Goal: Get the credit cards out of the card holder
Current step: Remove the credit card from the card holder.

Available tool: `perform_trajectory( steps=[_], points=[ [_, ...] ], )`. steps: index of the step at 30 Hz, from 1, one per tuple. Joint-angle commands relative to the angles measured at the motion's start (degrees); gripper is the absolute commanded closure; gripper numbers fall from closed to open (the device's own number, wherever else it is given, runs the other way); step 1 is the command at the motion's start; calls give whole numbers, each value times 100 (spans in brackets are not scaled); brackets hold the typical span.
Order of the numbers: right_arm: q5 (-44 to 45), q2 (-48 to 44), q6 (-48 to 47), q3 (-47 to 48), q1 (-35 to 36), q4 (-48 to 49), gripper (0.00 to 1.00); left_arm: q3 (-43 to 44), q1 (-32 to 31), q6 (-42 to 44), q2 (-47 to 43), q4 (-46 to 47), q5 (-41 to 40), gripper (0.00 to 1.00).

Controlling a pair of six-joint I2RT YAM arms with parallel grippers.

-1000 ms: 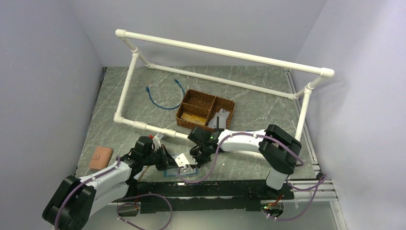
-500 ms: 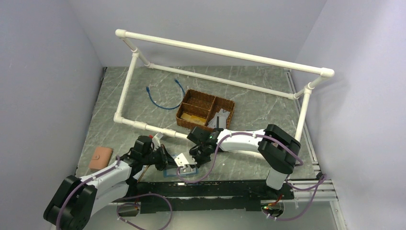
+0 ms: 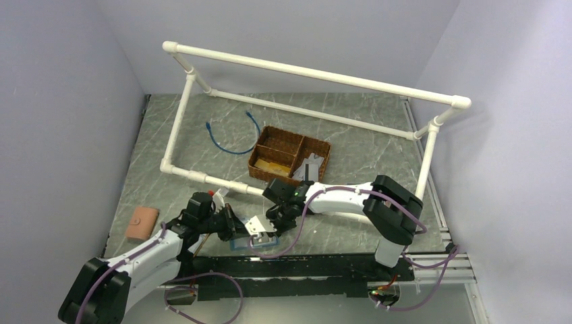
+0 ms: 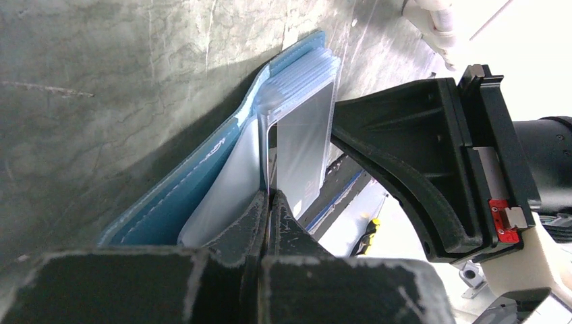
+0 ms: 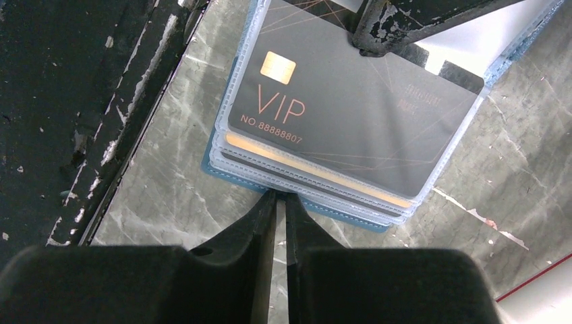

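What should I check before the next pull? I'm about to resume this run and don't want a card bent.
1. Left gripper clamped on a clear sleeve of the blue holder: ok.
2. Right gripper has a hold on something: cannot tell. Its tips are almost closed at the near edge of the sleeves.
3. VIP card free of its sleeve: not ok, it sits fully inside.
4. Cards behind it out of the holder: not ok, they are stacked in their sleeves.
5. Grippers apart from each other: ok, they are at opposite edges of the sleeves.
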Motion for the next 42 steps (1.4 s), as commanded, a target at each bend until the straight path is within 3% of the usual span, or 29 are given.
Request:
perform_trajectory(
  steps=[1,42],
  points=[
    [721,542,1,-322,5,-480,88,-37,40,14,-119,-291,95,100],
    [938,753,-15,-243,-24,-719,90,59,40,-134,-1154,-1493,-430,87]
  ],
)
